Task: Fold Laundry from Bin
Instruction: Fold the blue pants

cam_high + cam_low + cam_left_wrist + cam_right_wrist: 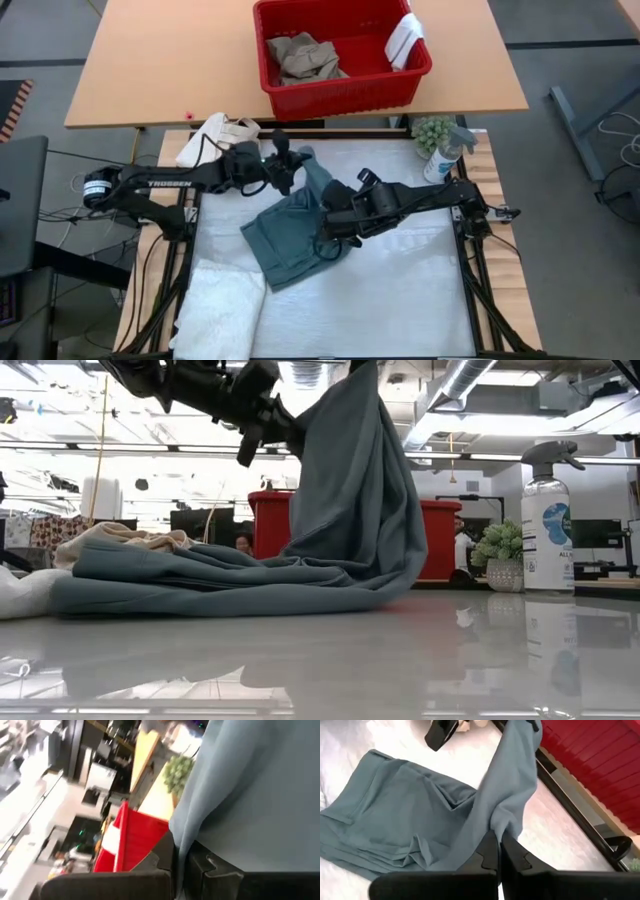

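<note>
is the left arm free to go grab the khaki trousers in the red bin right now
Probably not: the left pincer is shut on the teal garment, lifting one end. The khaki trousers lie uncovered in the bin, so only that grip hinders it.

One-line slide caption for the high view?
Both grippers, left and right, pinch the teal garment on the white mat; khaki trousers wait in the red bin.

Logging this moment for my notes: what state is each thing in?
teal garment: partly lifted, rest rumpled on table
left end effector: shut on teal garment
right end effector: shut on teal garment
red bin: upright, holding khaki trousers
white towel: lying flat
spray bottle: upright
</note>
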